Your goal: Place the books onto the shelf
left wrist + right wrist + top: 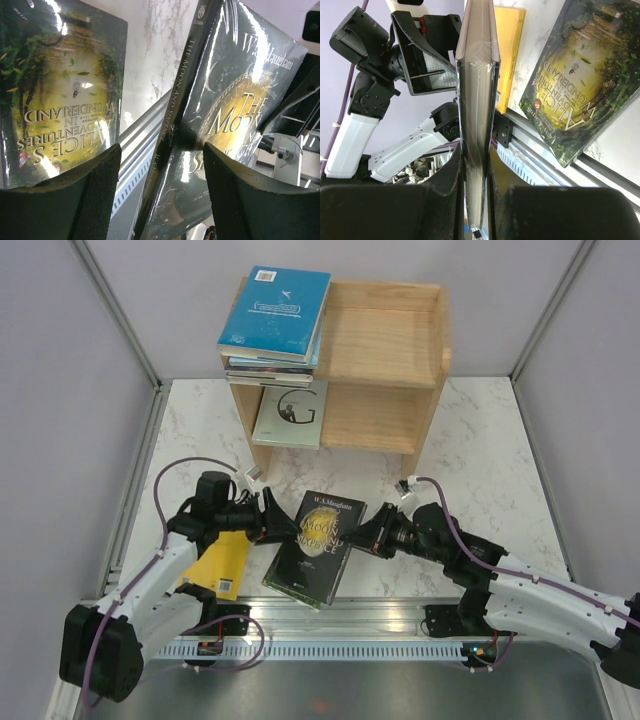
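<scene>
The right gripper (372,537) pinched the black book (325,545) tight, in front of the shelf (385,350). The left gripper (272,525) stood wide open around its spine, holding nothing. I think it needed to close softly before lifting.

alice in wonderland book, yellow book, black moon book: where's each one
alice in wonderland book (577,80): right wrist view, middle of its front cover
yellow book (222,560): top external view, middle of its cover
black moon book (322,530): top external view, on its gold title
</scene>
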